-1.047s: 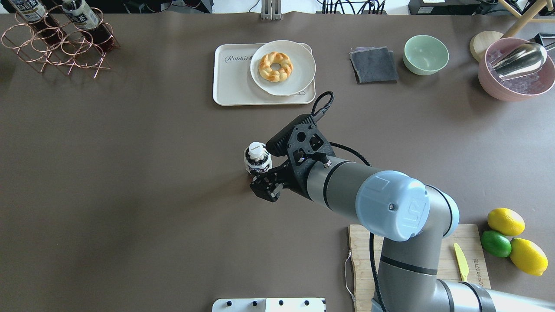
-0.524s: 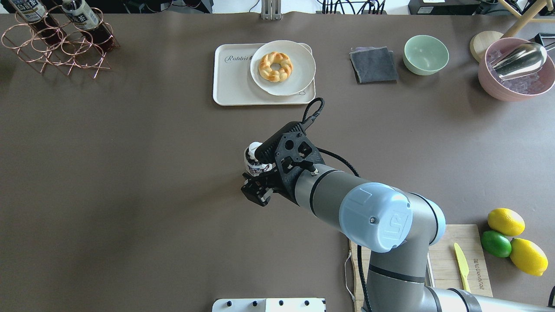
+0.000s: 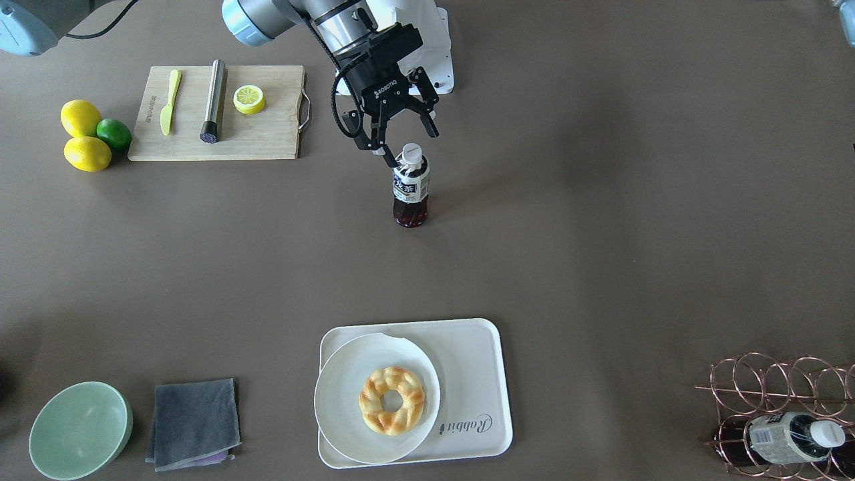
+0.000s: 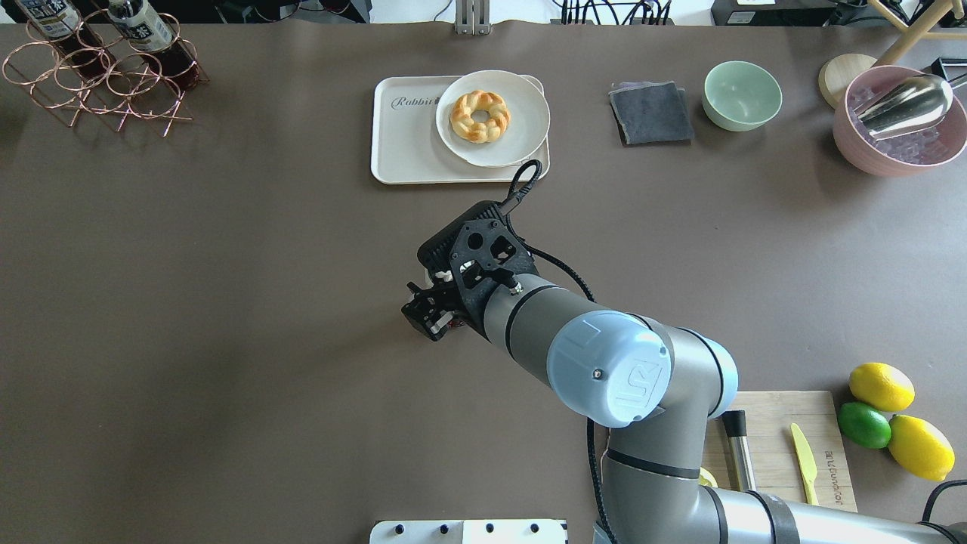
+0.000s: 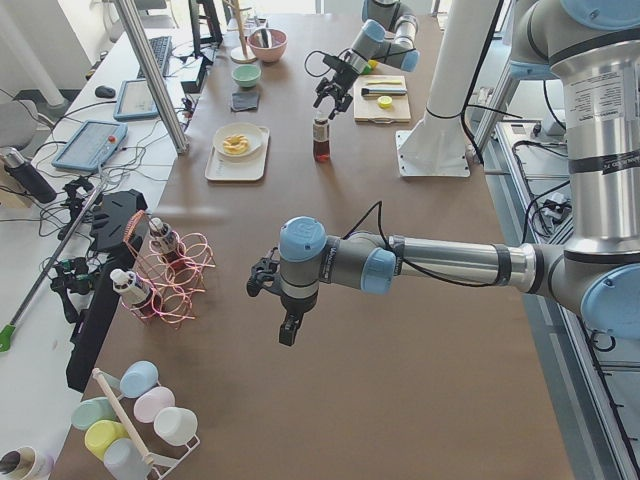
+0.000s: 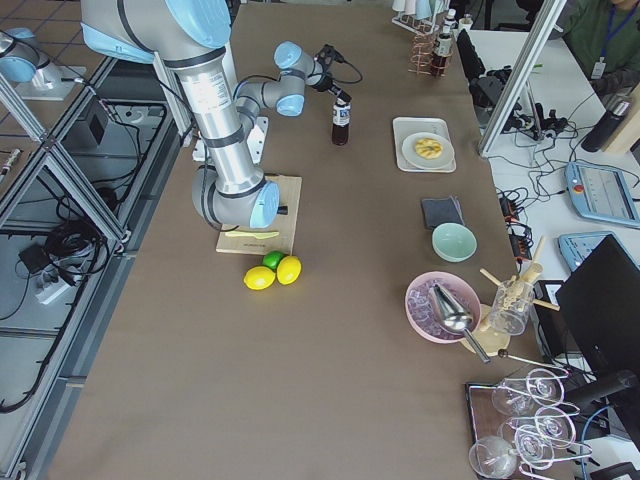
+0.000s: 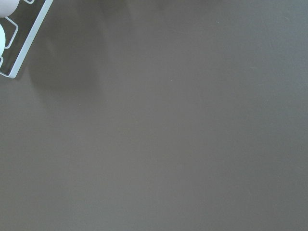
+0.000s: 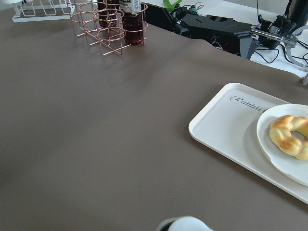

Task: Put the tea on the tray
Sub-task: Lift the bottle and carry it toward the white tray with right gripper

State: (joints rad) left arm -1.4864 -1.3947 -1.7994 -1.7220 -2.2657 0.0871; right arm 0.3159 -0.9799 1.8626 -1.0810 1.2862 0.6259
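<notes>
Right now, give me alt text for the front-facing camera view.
The right arm's open black claw hangs at the white cap of an upright clear plastic bottle of reddish-brown tea on the brown table. The cream rectangular plastic tray nearer the camera holds a round white plate with a braided doughnut.

Red-brown tea (image 3: 411, 190) w/ white cap (image 3: 412, 152), cream tray (image 3: 475, 361), brown table (image 3: 601, 254)

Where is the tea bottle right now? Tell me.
In the front-facing view the tea bottle stands upright mid-table, the open right gripper at its cap, well apart from the tray.
</notes>
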